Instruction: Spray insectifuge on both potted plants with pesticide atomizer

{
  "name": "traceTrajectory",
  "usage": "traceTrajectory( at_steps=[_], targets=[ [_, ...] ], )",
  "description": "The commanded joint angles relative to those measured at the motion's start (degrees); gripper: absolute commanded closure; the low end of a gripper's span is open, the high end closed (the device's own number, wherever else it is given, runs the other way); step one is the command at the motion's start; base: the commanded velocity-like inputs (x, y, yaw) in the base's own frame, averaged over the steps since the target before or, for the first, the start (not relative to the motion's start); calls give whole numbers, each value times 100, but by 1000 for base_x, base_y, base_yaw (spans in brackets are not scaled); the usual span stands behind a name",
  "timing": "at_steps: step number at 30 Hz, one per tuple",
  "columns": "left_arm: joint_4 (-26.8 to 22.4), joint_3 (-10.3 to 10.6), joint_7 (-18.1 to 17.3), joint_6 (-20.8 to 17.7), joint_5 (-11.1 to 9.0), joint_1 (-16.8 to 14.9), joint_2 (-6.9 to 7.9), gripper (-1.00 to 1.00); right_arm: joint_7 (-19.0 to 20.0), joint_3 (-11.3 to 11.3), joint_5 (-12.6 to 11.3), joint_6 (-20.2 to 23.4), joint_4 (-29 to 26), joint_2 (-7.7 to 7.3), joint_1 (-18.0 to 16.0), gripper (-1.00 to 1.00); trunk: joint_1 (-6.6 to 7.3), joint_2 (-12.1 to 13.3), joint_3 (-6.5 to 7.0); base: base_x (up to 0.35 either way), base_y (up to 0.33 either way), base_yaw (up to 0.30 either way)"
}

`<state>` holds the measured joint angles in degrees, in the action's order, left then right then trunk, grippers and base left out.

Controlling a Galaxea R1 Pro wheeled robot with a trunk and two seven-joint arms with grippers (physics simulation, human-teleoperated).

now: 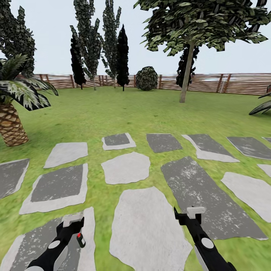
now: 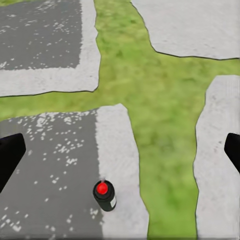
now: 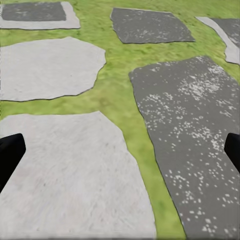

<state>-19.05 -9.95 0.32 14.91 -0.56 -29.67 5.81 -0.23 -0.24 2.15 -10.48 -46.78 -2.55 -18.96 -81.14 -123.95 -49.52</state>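
**Ana:** Left wrist view caught it: the pesticide atomizer [image 2: 104,195] stood upright in the lower middle of the frame, a slim dark bottle seen from above. Its top showed as a red dot, with a pale patch of label on one side.

**Ben:** What was it resting on?

**Ana:** A stepping stone [image 2: 55,165], dark grey and speckled white, with a smooth pale border. The bottle sat right where the speckled part met that border. In the head view it appeared at the lower left [image 1: 80,240], just beside the left gripper [image 1: 72,219].

**Ben:** And the jaws?

**Ana:** Spread wide on both arms, holding nothing. Each wrist view showed black tips at the far frame edges. The right gripper [image 1: 195,212] hung over a big irregular pale stone [image 1: 146,229] at the lower centre.

**Ben:** So which step?

**Ana:** I'd judge the approach to the pickup. The next move likely called for lowering the left gripper, centring the narrow round body between the jaws, then closing.

**Ben:** Surroundings?

**Ana:** Mottled green lawn [image 1: 124,113], flat stones, a brown slatted fence [image 1: 241,83] across the upper frame, and a scaly-trunked palm [image 1: 11,124] at the left.
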Motion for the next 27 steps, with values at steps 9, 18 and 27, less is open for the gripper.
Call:
traceTrajectory(
  at_steps=[9,18,27],
  targets=[
    [6,1,3,28,-5,-5,-1,-100,-3,0,23,-15,12,0,-3,-100,-197,-365,-247,0,0,89],
    [6,2,3,28,-5,-11,-1,-100,-3,6,23,-15,11,0,-3,-100,-395,-726,-486,0,0,130],
    [6,-12,3,17,-5,-13,6,-100,3,-10,17,-10,3,0,-3,-100,-592,-1087,-723,0,0,153]
  ],
)
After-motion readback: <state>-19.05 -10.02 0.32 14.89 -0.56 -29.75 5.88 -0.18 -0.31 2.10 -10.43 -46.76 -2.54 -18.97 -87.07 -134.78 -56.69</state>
